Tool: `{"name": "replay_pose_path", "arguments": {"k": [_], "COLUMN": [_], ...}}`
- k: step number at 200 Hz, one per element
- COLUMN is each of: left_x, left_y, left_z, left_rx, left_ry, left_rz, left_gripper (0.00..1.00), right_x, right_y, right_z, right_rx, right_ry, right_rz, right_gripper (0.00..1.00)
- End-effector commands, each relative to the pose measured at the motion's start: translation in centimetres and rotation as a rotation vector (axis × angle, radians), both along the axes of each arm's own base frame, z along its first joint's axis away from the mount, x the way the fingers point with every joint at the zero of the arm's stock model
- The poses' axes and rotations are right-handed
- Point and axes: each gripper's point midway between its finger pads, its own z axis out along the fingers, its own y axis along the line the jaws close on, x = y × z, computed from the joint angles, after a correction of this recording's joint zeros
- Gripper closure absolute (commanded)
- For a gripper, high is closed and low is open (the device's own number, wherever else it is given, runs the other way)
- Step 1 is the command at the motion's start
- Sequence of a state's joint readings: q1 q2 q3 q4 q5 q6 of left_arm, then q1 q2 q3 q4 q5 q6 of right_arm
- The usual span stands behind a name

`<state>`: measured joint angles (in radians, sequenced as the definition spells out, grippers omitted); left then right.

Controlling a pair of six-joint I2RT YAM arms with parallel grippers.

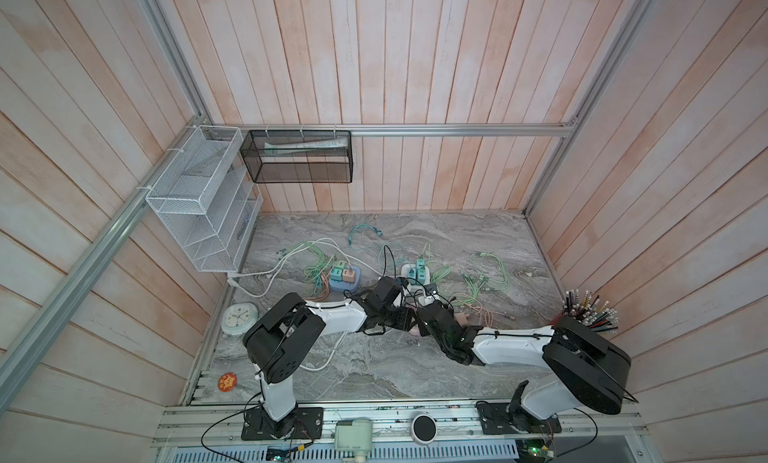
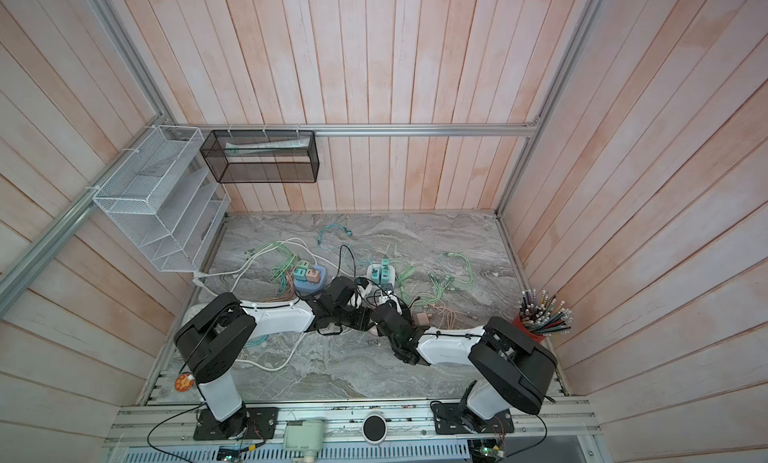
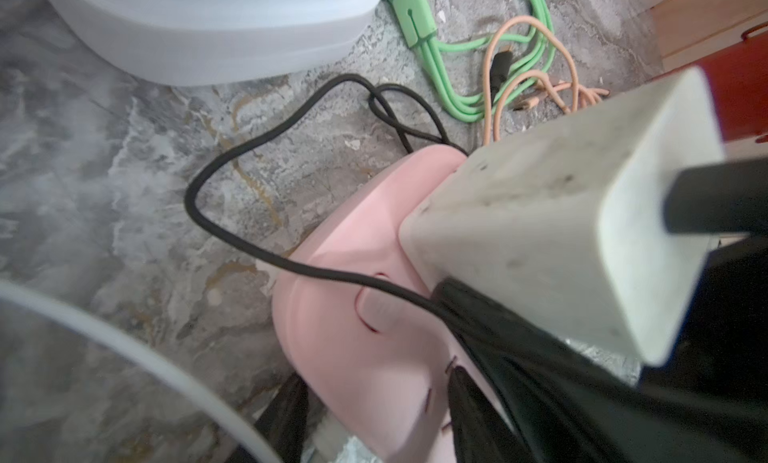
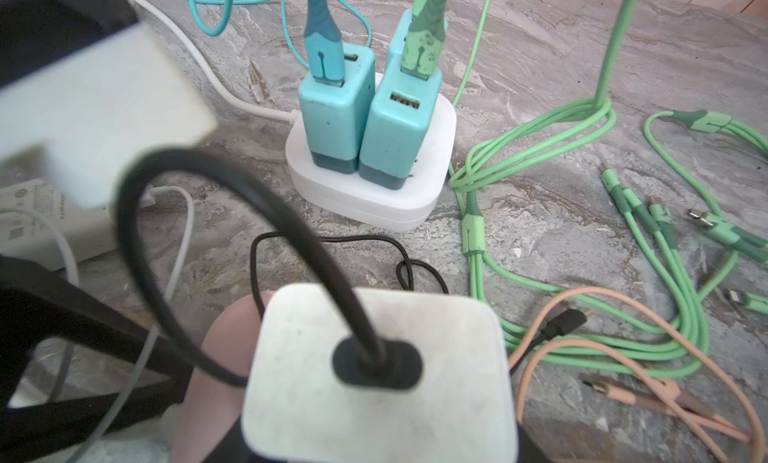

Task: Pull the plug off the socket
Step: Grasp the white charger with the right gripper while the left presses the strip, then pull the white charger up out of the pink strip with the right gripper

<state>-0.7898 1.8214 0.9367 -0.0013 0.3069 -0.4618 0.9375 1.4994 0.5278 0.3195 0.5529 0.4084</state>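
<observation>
Plug (image 4: 332, 411), seated in the pink socket (image 3: 345, 315), is seen clamped by the right gripper (image 4: 378, 448) while the socket is held by the narrowed left gripper (image 3: 374, 411); a straight pull off the socket is judged due next.

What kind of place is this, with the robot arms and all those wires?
Probably a robot practice booth dressed up like a desk corner. Metal frame rails run along plank walls around a marble-look tabletop, and it has desk things: a wire rack, a pencil cup, charger cables.
</observation>
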Motion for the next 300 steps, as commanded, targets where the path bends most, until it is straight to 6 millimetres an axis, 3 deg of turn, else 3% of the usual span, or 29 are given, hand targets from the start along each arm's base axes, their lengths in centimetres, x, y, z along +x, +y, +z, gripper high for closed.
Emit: {"name": "replay_pose_path", "arguments": {"k": [1, 47, 78, 127, 239, 300], "left_x": [-2.5, -2.5, -2.7, -2.7, -3.4, -3.5], "left_y": [4.5, 4.4, 4.5, 5.1, 5.9, 4.5], "left_z": [-6.7, -6.5, -6.9, -5.9, -5.6, -4.5], "left_rx": [0.23, 0.226, 0.233, 0.244, 0.265, 0.237], "left_ry": [0.122, 0.121, 0.131, 0.102, 0.085, 0.067], "left_rz": [0.035, 0.031, 0.029, 0.025, 0.002, -0.038], "left_gripper": [0.45, 0.45, 0.46, 0.46, 0.44, 0.43], "right_x": [-0.6, -0.8, -0.9, -0.2, 0.2, 0.2], "right_y": [2.9, 0.5, 1.6, 0.3, -3.4, -6.1], "right_z": [2.7, 3.5, 2.8, 3.1, 1.8, 0.1], "right_rx": [0.138, 0.231, 0.185, 0.161, 0.209, 0.243], "right_ry": [-0.021, -0.018, 0.027, 0.012, 0.103, 0.189], "right_rz": [0.06, 0.031, 0.077, 0.027, -0.003, -0.066], "right_gripper": [0.93, 0.93, 0.94, 0.94, 0.92, 0.92]}}
